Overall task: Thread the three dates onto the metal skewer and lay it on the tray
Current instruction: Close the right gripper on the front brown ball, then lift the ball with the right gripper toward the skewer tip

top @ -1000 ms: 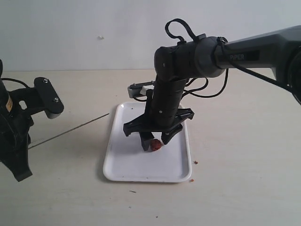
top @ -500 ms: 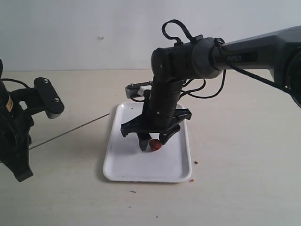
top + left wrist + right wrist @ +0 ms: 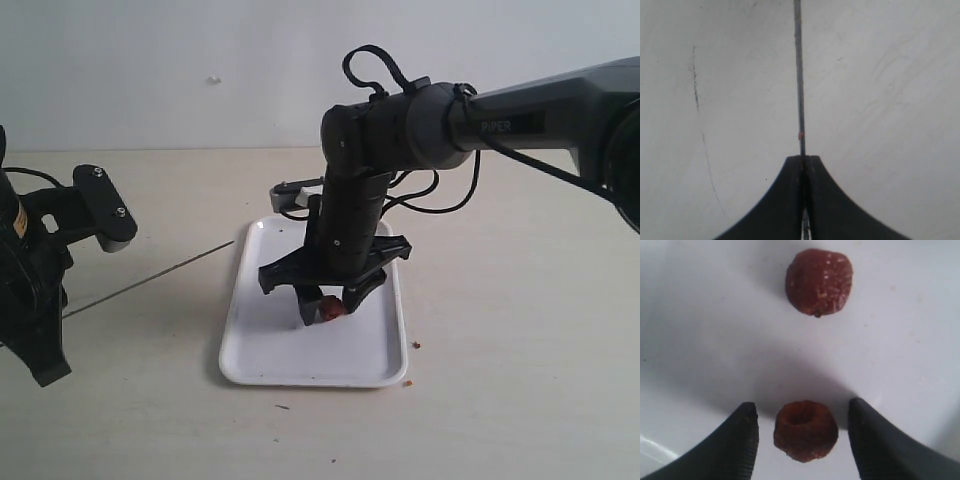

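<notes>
Right gripper [image 3: 802,407] is down over the tray [image 3: 245,350], fingers spread wide with one date [image 3: 806,430] sitting between them. Neither finger touches it, so nothing is pinched yet. That date lies close to the tray's centre in the exterior view, hole end up toward the wrist camera, which should suit threading once it is lifted. A second date [image 3: 819,282] lies on the tray past the fingertips, well apart from the first. The third I cannot find in any view; the arm may be hiding it.

Over at 9 o'clock, the left gripper [image 3: 802,159] has its fingers pressed together on the skewer [image 3: 799,75]. The rod runs out straight toward 2 o'clock, its tip near the tray's 10 o'clock corner. It looks parked there as a fixed spike, tip offered to the right arm.

Nothing threaded yet. I'd call this the first pick: close on the date squarely, or it could roll off.
</notes>
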